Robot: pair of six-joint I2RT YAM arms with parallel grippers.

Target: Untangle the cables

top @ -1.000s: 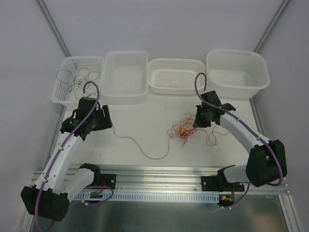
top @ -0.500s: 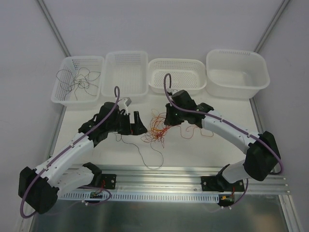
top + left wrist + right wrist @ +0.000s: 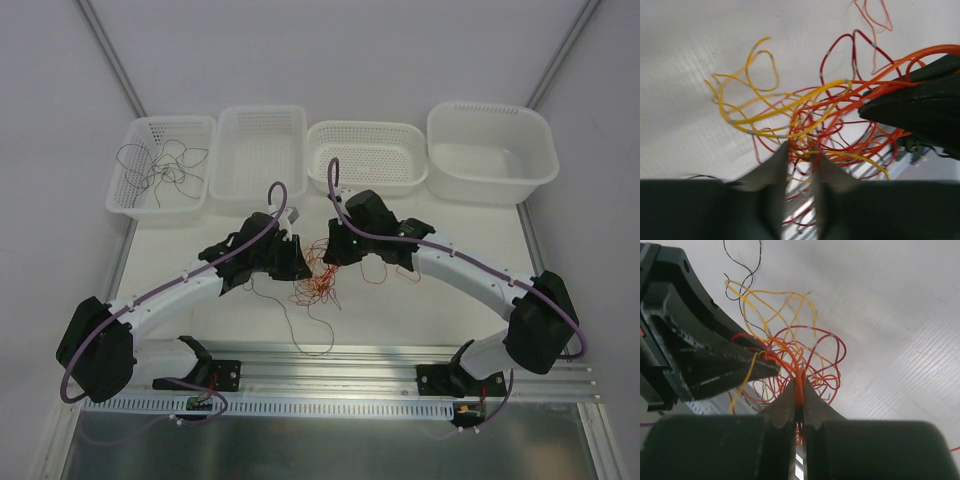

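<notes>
White table [image 3: 400, 320], pale grey walls [image 3: 330, 50], aluminium front rail [image 3: 330, 357], even light.

white table [image 3: 430, 320]: four baskets [image 3: 240, 200] along far edge, cables [image 3: 318, 285] tangled mid-table.

Four white plastic baskets [image 3: 170, 120] line the far edge. Two black-and-white robot arms [image 3: 165, 293]. One red, orange and yellow wire tangle [image 3: 318, 280] at centre and one dark grey wire bunch [image 3: 155, 170] far left, strands uncountable.

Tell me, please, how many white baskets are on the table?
4, along the far edge: leftmost basket, holding dark wires; second basket; third basket; rightmost basket. None looks hidden.
</notes>
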